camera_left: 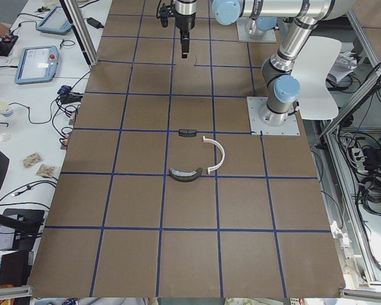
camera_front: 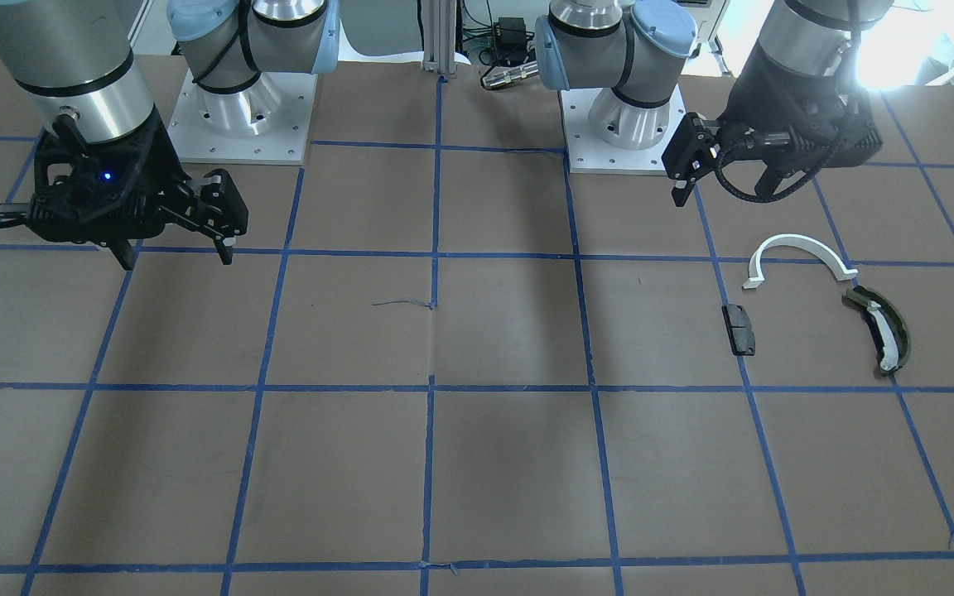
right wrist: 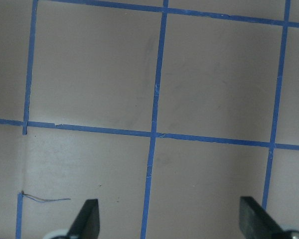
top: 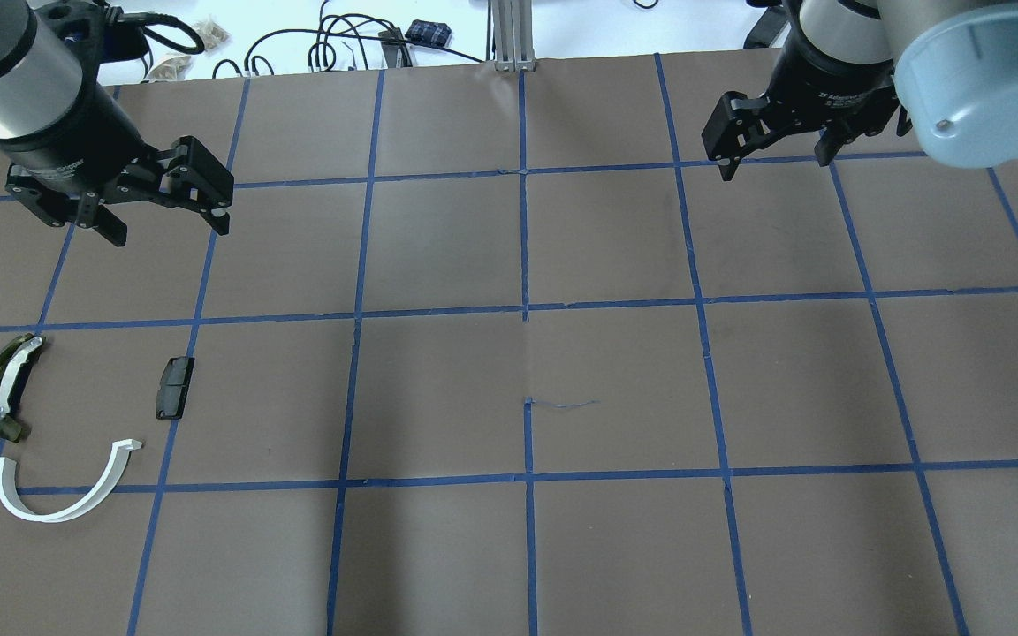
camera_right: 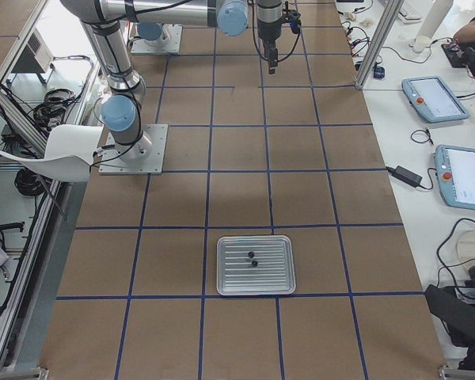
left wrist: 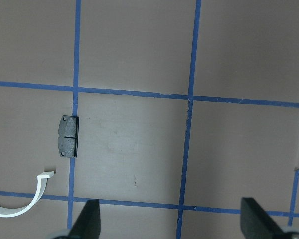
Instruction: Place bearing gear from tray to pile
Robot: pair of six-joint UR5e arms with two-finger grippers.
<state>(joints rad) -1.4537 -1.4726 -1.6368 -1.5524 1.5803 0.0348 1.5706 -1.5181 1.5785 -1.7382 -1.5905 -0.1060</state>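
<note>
A ribbed metal tray (camera_right: 231,283) shows only in the exterior right view. Two small dark bearing gears (camera_right: 247,254) (camera_right: 254,264) lie in it. The pile lies on the left side of the table: a white half-ring arc (top: 58,503), a dark flat block (top: 175,387) and an olive-green curved piece (top: 3,389). These also show in the front view, arc (camera_front: 800,248), block (camera_front: 739,329), olive piece (camera_front: 881,329). My left gripper (top: 169,230) hangs open and empty above the table beyond the block (left wrist: 69,136). My right gripper (top: 774,165) is open and empty over bare table.
The two arm bases (camera_front: 241,116) (camera_front: 622,124) stand at the robot's edge. A side bench with tablets (camera_right: 435,99) and cables (top: 323,53) runs along the operators' side. A loose blue thread (top: 562,405) lies near the table's centre.
</note>
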